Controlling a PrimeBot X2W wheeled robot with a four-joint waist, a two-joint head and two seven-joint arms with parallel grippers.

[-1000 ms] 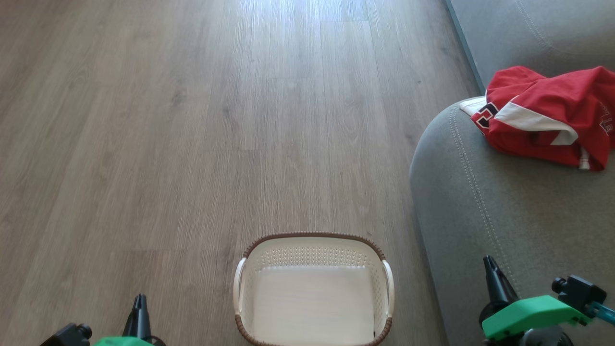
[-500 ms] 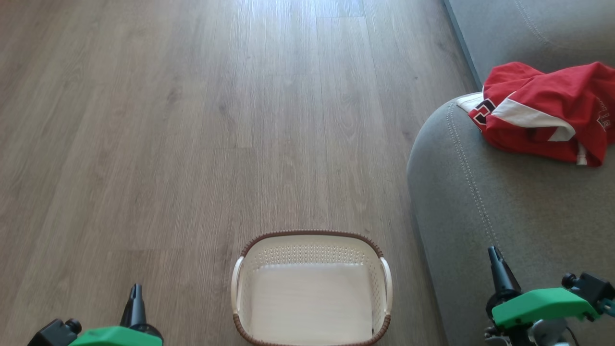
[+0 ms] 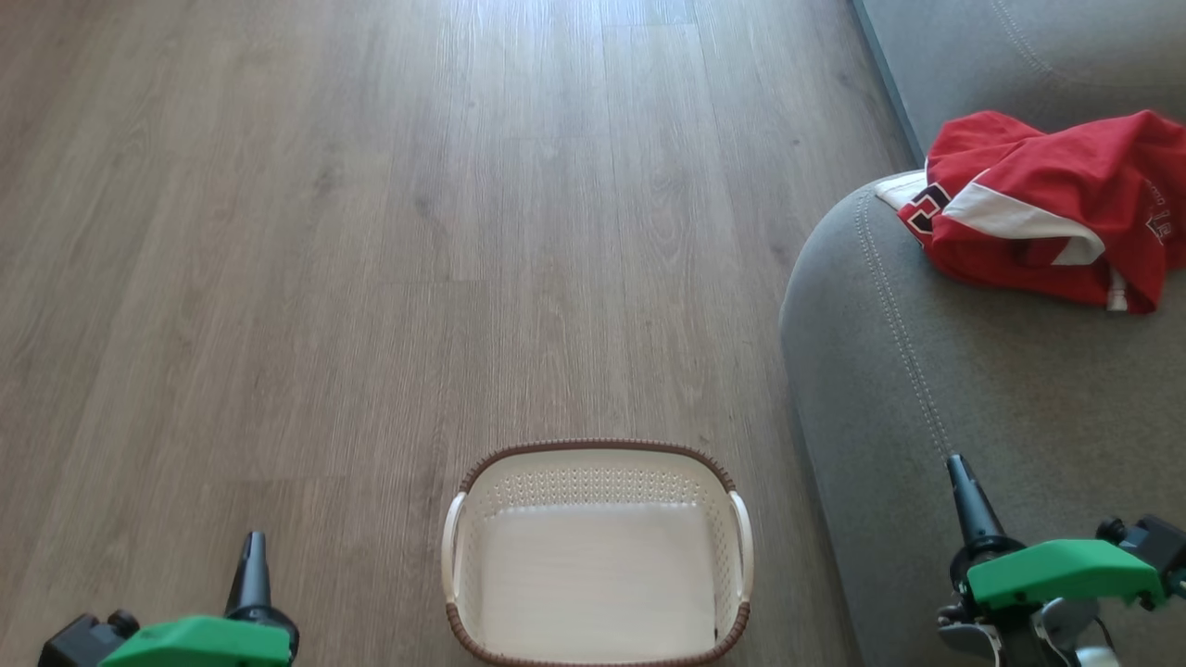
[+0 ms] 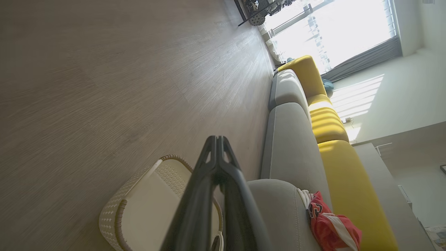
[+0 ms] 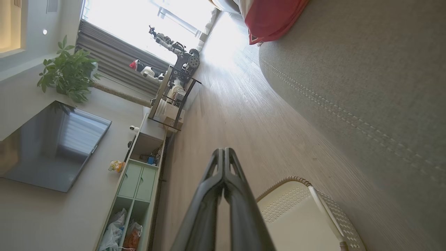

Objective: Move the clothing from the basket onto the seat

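Shut and empty, the left gripper (image 3: 252, 542) is seen in the head view at the lower left above the floor (image 3: 371, 232), and the right gripper (image 3: 957, 466), equally closed, over the seat (image 3: 927, 389). Between them the basket (image 3: 593, 447) is shown bare, and the clothing (image 3: 1047, 199) is heaped on the seat. In the left wrist view, pressed-together fingers (image 4: 205, 195) are shown before the basket. In the right wrist view, the clothing is seen farther along the seat.

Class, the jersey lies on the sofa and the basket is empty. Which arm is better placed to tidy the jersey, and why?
Probably the right. The right gripper hangs over the sofa, where the jersey lies; the left gripper is over the floor, across the basket. Both are shut.
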